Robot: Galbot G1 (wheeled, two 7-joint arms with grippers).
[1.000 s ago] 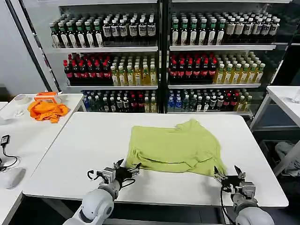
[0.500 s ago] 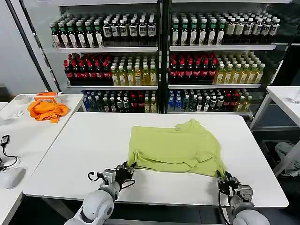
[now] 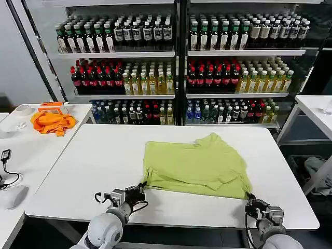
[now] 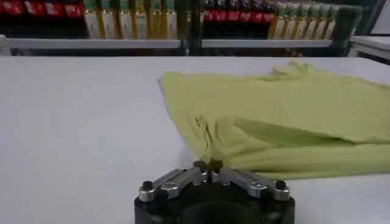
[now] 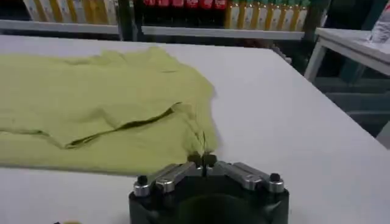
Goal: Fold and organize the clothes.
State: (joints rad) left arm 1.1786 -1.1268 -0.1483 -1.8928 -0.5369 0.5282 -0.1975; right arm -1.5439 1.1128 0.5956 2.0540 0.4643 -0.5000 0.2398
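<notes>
The clothes, one yellow-green T-shirt [image 3: 194, 166], lie partly folded in the middle of the white table [image 3: 93, 161]. My left gripper [image 3: 139, 190] is at the shirt's near left corner, shut on the hem [image 4: 207, 159]. At the near right corner, close to the table's front edge, my right gripper [image 3: 250, 199] is shut on the fabric too [image 5: 203, 155]. A folded flap lies over the shirt's near part [image 5: 122, 131]. The shirt [image 4: 292, 122] rests flat apart from wrinkles by the pinched corners.
An orange cloth [image 3: 52, 122] lies on the side table at the left, with a tape roll [image 3: 23, 110] and a mouse [image 3: 13, 196]. Shelves of bottles [image 3: 176, 62] stand behind the table. Another table [image 3: 316, 111] stands at the right.
Both grippers went from open beside the near corners to shut on them, then drew back toward the table's front edge, pulling the shirt's near hem with them.
</notes>
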